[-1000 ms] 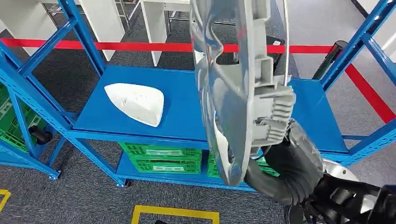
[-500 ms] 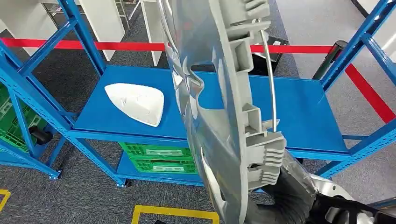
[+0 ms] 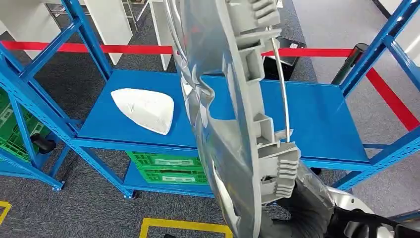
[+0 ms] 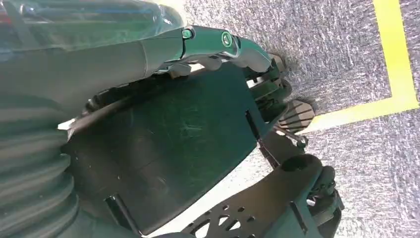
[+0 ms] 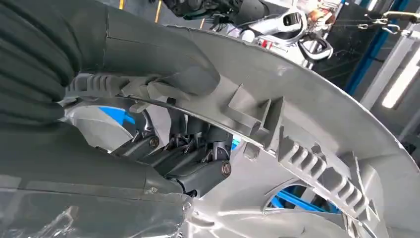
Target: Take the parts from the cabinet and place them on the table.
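Note:
A large silver wheel cover (image 3: 223, 99) stands on edge close in front of me, its ribbed back side turned to the right. My right hand (image 5: 168, 79) grips its rim, thumb on the outer edge and the dark fingers (image 5: 198, 163) tucked behind; the wheel cover (image 5: 317, 124) spreads wide in the right wrist view. A white shell-shaped part (image 3: 143, 110) lies on the left of the blue cabinet shelf (image 3: 317, 119). My left hand (image 4: 213, 44) hangs low over grey carpet, fingers stretched out with nothing in them.
Green crates (image 3: 168, 168) sit on the lower shelf. Blue uprights (image 3: 20, 99) frame the cabinet on both sides. A red barrier belt runs behind it, with white furniture legs (image 3: 109, 25) beyond. A yellow floor marking (image 3: 183, 225) lies just in front of me.
The wheel cover has swung left and nearer to the camera, and the right arm holding it has dropped lower. The white part has stayed in place on the shelf.

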Robot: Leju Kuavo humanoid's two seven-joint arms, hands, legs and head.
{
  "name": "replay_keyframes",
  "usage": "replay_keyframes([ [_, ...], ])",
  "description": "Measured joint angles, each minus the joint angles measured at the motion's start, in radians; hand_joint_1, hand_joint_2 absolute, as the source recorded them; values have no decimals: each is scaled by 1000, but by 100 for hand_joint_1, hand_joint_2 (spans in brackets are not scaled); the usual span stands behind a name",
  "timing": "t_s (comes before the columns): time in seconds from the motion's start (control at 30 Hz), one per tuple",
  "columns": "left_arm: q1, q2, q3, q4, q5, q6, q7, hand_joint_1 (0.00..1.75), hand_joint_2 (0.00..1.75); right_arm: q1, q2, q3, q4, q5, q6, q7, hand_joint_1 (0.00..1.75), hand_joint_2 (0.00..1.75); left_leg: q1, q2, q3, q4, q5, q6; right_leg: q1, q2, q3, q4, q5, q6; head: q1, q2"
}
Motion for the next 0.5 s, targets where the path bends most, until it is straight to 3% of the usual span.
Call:
replay_keyframes([
  [0.5, 2, 1, 0, 0, 16, -5, -18, 0, 175, 9, 0, 0, 0, 0, 1, 0, 175, 175, 0, 0, 0, 0, 0, 0, 0, 0, 0, 0, 0, 0, 0, 0],
])
